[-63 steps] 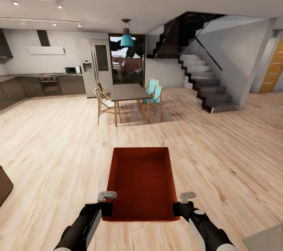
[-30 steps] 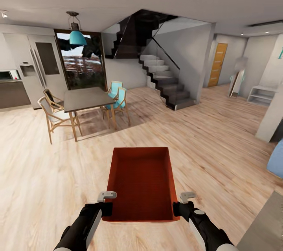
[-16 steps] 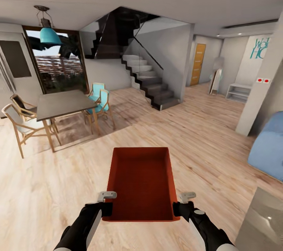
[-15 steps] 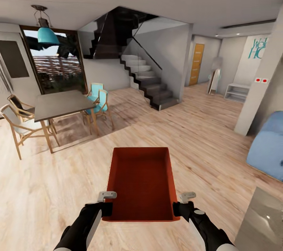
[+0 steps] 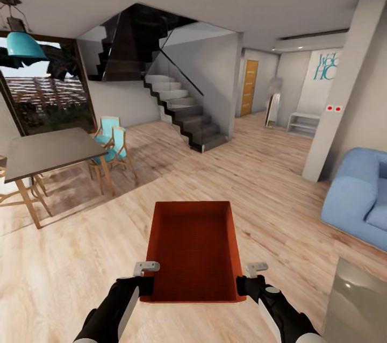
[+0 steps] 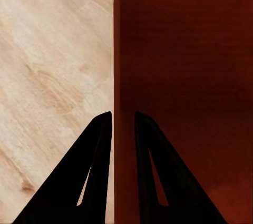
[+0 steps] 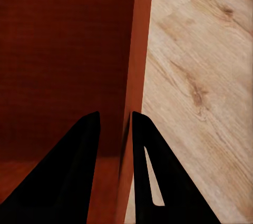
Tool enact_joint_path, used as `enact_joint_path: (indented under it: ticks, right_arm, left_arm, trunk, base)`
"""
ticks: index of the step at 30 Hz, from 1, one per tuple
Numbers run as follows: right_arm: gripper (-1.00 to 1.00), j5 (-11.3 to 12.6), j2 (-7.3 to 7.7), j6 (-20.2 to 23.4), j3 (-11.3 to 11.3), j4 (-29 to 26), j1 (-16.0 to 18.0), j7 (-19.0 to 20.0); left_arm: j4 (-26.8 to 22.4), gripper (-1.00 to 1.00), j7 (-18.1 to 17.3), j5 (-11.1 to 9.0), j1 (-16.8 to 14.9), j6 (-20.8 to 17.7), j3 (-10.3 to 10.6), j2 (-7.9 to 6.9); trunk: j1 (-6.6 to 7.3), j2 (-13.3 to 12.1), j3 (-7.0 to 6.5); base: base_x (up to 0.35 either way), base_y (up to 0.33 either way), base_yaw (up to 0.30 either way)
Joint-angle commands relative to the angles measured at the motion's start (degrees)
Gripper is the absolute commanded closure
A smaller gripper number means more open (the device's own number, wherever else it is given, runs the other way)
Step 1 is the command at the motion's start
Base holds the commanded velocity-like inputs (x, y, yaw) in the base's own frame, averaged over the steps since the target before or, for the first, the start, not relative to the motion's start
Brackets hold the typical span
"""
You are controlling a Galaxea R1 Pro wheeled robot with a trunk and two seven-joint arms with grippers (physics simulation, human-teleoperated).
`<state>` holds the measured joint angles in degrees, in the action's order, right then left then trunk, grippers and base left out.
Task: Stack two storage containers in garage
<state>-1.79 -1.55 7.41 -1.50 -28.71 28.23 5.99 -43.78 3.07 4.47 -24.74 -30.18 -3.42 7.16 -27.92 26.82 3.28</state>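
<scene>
Container: red-orange storage container [image 5: 193, 249] carried above the wood floor [image 5: 279, 192].
Left gripper [image 6: 123, 121]: clamping its wall.
Right gripper [image 7: 115, 121]: clamping the opposite wall.

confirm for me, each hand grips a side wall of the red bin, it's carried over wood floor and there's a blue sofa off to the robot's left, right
Not quite: the blue sofa is off to the robot's right, as the head view shows. The rest holds: the left hand and right hand each pinch a wall of the red bin above the wood floor.

1. Light wood-plank floor [image 5: 258, 187] of the living room.
2. Dining table [image 5: 45, 152] and chairs [image 5: 110, 141] stand on it, near the staircase [image 5: 185, 117].
3. Blue sofa [image 5: 357, 198], well apart from the staircase.
</scene>
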Motion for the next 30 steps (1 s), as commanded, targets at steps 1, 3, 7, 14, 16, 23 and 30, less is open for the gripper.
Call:
enact_joint_path:
  ticks: [1,3,7,14,16,23,30]
  right_arm:
    - [1.0,-0.3,0.06,-0.5,0.1,-0.3,0.1,-0.1]
    - [1.0,-0.3,0.06,-0.5,0.1,-0.3,0.1,-0.1]
    - [1.0,-0.3,0.04,-0.5,0.1,-0.3,0.1,-0.1]
    - [1.0,-0.3,0.06,-0.5,0.1,-0.3,0.1,-0.1]
    - [1.0,-0.3,0.06,-0.5,0.1,-0.3,0.1,-0.1]
    - [1.0,-0.3,0.06,-0.5,0.1,-0.3,0.1,-0.1]
    - [1.0,-0.3,0.06,-0.5,0.1,-0.3,0.1,-0.1]
  left_arm:
    - [0.0,1.0,0.3,2.6,0.0,-0.4,-0.3,-0.88]
    - [0.0,1.0,0.3,2.6,0.0,-0.4,-0.3,-0.9]
    - [0.0,1.0,0.3,2.6,0.0,-0.4,-0.3,-0.86]
    - [0.0,1.0,0.3,2.6,0.0,-0.4,-0.3,-0.85]
    - [0.0,1.0,0.3,2.6,0.0,-0.4,-0.3,-0.84]
    - [0.0,1.0,0.3,2.6,0.0,-0.4,-0.3,-0.85]
    - [0.0,1.0,0.3,2.6,0.0,-0.4,-0.3,-0.91]
  trunk:
    - [-0.06,0.1,0.12]
    - [-0.06,0.1,0.12]
    - [-0.06,0.1,0.12]
    - [-0.06,0.1,0.12]
    - [-0.06,0.1,0.12]
    - [-0.06,0.1,0.12]
    - [-0.06,0.1,0.12]
  base:
    - [0.327,0.085,-0.011]
    - [0.327,0.086,-0.006]
    - [0.327,0.089,-0.001]
    - [0.327,0.087,0.0]
    - [0.327,0.083,0.0]
    - [0.327,0.062,0.0]
    - [0.327,0.003,-0.1]
